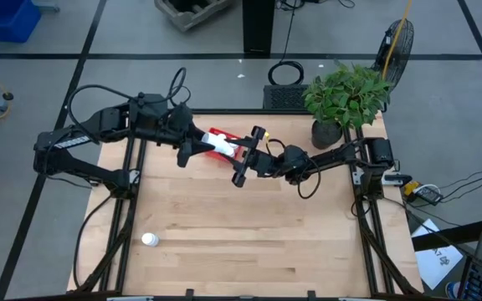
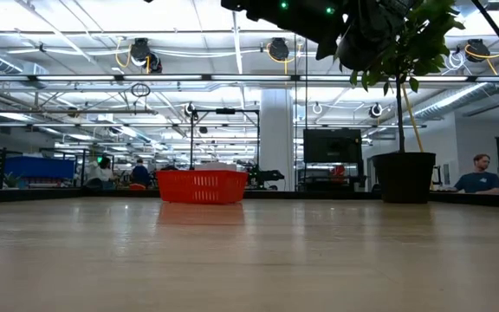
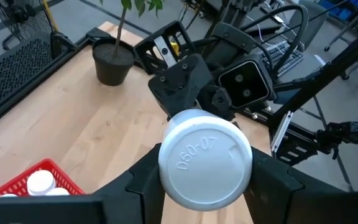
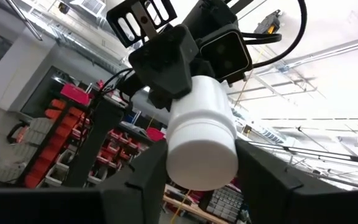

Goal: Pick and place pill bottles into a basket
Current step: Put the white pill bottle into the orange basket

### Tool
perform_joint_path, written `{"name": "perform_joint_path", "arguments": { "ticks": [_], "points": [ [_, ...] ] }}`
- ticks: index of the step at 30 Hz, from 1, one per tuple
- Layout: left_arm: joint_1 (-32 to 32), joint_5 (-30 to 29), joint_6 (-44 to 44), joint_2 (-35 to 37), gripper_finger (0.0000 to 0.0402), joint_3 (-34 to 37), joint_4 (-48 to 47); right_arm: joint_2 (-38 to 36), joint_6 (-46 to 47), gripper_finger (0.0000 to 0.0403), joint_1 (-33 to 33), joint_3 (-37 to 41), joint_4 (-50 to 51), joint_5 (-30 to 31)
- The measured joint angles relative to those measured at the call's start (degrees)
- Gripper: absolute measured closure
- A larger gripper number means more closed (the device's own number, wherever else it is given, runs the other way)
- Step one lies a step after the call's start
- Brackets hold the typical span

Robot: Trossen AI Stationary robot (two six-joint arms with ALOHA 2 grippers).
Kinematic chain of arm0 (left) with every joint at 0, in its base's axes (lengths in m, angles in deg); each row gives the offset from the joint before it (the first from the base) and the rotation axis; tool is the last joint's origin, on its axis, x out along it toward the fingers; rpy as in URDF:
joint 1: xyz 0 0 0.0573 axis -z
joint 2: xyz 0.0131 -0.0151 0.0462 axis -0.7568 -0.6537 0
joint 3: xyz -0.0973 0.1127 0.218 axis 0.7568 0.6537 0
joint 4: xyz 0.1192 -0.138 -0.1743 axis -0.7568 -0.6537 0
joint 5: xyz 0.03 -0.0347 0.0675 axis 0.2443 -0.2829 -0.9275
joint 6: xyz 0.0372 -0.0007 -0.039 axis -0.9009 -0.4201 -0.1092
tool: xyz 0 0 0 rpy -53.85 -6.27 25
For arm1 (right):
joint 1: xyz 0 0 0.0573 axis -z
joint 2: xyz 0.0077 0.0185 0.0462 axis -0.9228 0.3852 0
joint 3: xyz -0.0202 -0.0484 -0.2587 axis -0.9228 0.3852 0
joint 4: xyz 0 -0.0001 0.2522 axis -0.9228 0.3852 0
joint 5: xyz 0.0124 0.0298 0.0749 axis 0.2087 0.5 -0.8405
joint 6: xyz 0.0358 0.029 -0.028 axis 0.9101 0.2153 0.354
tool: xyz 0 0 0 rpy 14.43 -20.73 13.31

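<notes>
Above the basket (image 1: 221,139), left gripper (image 1: 210,145) and right gripper (image 1: 239,153) both pinching 1 pill bottle (image 1: 226,148).

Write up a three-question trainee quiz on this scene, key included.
1. True or false: one loose bottle lies on the table, untouched by either arm.
2. The raised bottle sits between the fingers of: A) the left end effector only; B) the left and the right end effector; C) neither.
3. Which container already has bottles inside?
Key: 1 true; 2 B; 3 the basket.
</notes>
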Motion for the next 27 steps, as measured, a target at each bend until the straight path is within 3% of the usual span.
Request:
{"name": "perform_joint_path", "arguments": {
  "ticks": [13,22,27],
  "points": [
    [0.0,-1.64,-1.73,-0.02,0.0137,0.0,-0.43,-0.11,1.55,0.0254,-0.05,-0.04,2.51,2.48],
    [-2.29,-2.05,-7.18,4.32,0.0129,0.02,-4.39,-0.11,0.57,0.0254,-1.78,0.0,11.13,8.87],
    [-3.13,-6.42,-13.08,8.56,0.0129,0.02,-12.23,-4.23,-1.32,0.0255,-3.11,0.0,24.5,14.3]
  ]
}}
